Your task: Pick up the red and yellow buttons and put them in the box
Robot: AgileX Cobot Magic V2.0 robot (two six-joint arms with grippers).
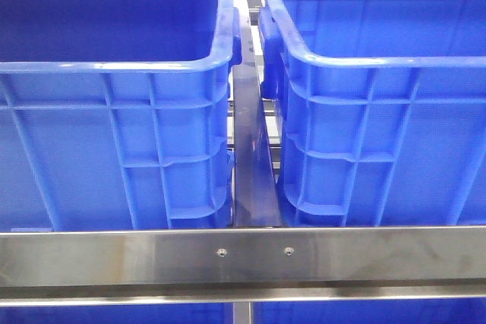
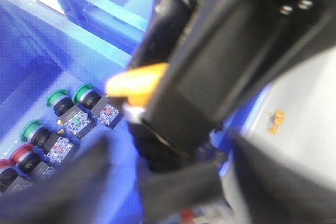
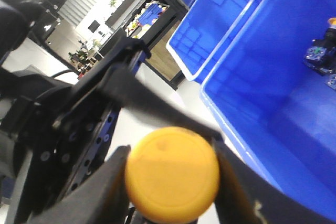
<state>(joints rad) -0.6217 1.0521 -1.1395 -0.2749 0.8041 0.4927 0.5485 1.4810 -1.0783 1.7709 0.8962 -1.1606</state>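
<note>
In the right wrist view my right gripper is shut on the yellow button, its round cap pressed between both fingers, beside the rim of a blue crate. In the left wrist view that arm fills the middle, and the yellow cap shows at its side. A red button lies in a row with green ones on the floor of a crate. My left gripper is blurred. A dark thing with a red bit sits between its fingers; whether they grip it is unclear.
The front view holds only two tall blue crates, a narrow gap between them and a steel rail in front; neither arm shows there. A white surface with a scrap of orange tape lies beside the crate.
</note>
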